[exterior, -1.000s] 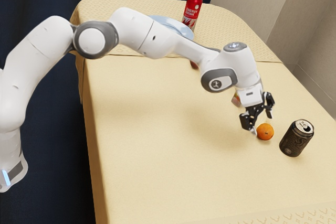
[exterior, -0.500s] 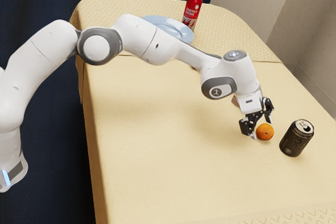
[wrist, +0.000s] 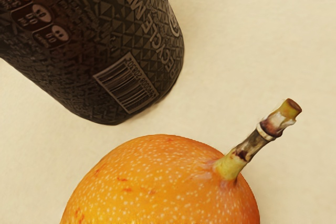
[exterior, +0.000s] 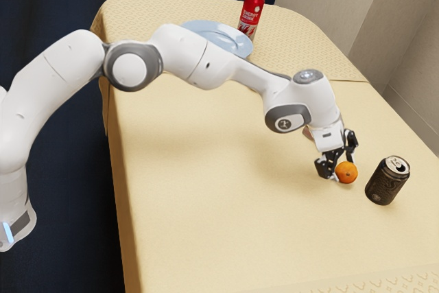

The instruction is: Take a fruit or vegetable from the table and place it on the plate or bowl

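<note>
Orange fruit (exterior: pixel 347 173) low between spread, unclenched fingers (exterior: pixel 323 167), near dark can (exterior: pixel 387 180)

Arm (exterior: pixel 206 66) extended toward exterior view's right; gripper (exterior: pixel 336 159) low, fingers apart.

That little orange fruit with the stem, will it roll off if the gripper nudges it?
Probably: the round orange fruit sits loose on the flat tan table, so a sideways nudge may roll it toward the black can. Its speckled skin looks firm, likely fine under a gentle squeeze. The thin stem seems snappable.
</note>
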